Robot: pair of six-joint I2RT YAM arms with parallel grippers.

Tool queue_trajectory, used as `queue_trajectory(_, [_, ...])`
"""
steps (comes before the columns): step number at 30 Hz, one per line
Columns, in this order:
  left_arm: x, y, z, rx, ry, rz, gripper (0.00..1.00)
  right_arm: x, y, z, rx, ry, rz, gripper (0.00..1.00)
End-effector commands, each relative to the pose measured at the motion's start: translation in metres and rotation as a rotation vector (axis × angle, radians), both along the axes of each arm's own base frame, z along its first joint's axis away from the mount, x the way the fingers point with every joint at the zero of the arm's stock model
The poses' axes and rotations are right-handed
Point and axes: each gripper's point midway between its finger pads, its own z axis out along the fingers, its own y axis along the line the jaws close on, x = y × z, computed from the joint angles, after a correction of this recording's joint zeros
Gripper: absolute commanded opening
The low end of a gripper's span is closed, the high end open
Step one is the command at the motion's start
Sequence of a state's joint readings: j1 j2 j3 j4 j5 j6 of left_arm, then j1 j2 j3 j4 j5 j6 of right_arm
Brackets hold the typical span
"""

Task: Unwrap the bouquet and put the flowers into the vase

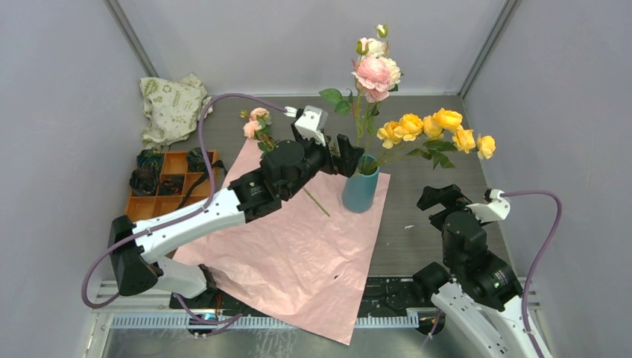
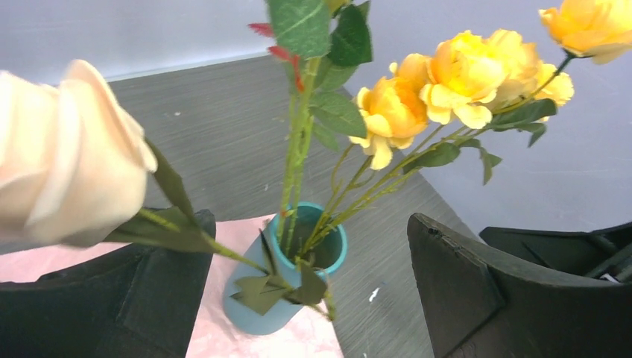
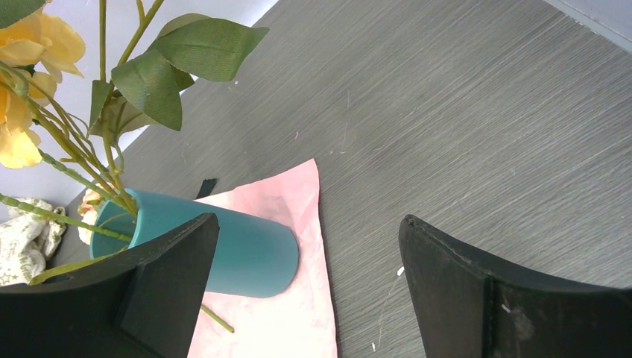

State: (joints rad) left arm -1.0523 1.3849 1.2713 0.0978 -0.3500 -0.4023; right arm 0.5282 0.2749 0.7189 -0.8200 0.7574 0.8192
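The teal vase [image 1: 359, 192] stands on the pink wrapping paper [image 1: 298, 246] spread over the tabletop [image 1: 425, 239], with yellow and pink flowers [image 1: 436, 125] rising from it. The left end effector [image 1: 344, 158] hangs released just beside its rim. The right end effector [image 1: 440, 201], also spread wide, sits well apart.

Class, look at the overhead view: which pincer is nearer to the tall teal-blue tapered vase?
Left. The left pincer is open, close beside the tall teal-blue tapered vase, just to its left. The right pincer is open too, well off to its right.
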Motion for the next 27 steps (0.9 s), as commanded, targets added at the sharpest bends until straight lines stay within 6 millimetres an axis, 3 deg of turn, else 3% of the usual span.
queue_trajectory(1, [0.002,0.034,0.009,0.025,-0.018,0.116,1.0,0.0,-0.001,0.009,0.026,-0.034,-0.013,0.96])
queue_trajectory(10, [0.007,0.071,-0.018,0.173,0.001,0.233,1.0,0.002,0.001,0.009,0.036,-0.034,-0.007,0.96])
queue_trajectory(17, [0.007,0.094,-0.038,0.168,0.087,0.29,1.0,0.001,0.003,0.008,0.043,-0.032,0.002,0.96])
queue_trajectory(20, [0.004,0.103,-0.029,0.131,0.088,0.283,1.0,0.001,0.004,0.008,0.045,-0.03,0.01,0.96])
queue_trajectory(27, [-0.004,0.126,0.014,0.027,0.072,0.254,1.0,0.002,0.006,0.007,0.056,-0.034,0.017,0.95])
